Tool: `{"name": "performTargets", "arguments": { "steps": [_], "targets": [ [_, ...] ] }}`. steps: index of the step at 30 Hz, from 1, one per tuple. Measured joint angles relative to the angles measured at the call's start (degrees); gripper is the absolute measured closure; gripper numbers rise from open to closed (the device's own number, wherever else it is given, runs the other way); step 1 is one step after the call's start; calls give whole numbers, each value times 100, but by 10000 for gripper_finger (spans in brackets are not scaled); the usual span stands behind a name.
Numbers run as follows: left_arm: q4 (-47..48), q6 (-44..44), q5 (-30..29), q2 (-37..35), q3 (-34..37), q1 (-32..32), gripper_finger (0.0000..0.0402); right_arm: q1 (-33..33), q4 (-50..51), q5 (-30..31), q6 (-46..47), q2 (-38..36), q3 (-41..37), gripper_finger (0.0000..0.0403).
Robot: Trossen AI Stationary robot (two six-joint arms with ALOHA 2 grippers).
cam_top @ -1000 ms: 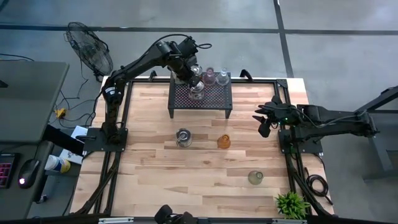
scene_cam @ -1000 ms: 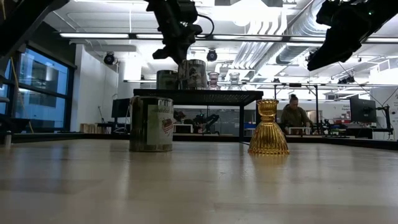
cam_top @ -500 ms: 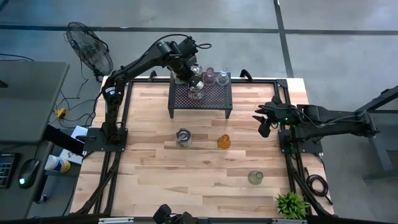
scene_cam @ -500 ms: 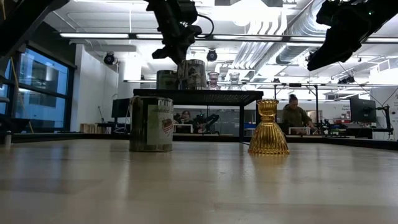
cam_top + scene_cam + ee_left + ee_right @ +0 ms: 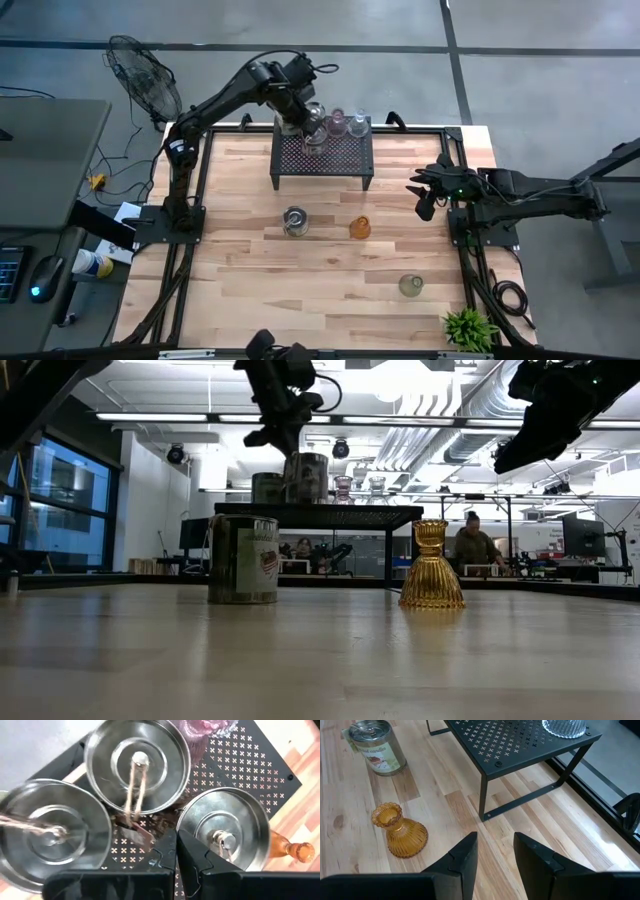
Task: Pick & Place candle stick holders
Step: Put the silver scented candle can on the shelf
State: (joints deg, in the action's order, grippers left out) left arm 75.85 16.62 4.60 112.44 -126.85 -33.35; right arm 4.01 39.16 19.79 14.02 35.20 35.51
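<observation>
The left gripper (image 5: 176,851), fingers pressed together and empty, hangs over three shiny round silver metal holders (image 5: 137,765) on the black holey metal stand (image 5: 340,155). The right gripper (image 5: 495,851) waits open above the wooden table (image 5: 330,270).

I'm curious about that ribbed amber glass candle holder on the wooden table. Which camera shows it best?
The low view: the ribbed amber glass candle holder stands in full side profile. The right wrist view shows it obliquely; the high view only as a small orange spot.

Black perforated stand (image 5: 322,158) at the table's (image 5: 250,270) far edge. Small green plant (image 5: 468,328) at near right corner. Fan (image 5: 143,78) on floor beyond the table.
</observation>
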Motion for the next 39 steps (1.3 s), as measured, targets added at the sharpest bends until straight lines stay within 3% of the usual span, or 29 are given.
{"name": "performTargets", "arguments": {
  "steps": [39],
  "targets": [
    [61, 80, -120, 98, 11, 75, 401, 2, 0, -2, 0, -2, 0, 284]
  ]
}}
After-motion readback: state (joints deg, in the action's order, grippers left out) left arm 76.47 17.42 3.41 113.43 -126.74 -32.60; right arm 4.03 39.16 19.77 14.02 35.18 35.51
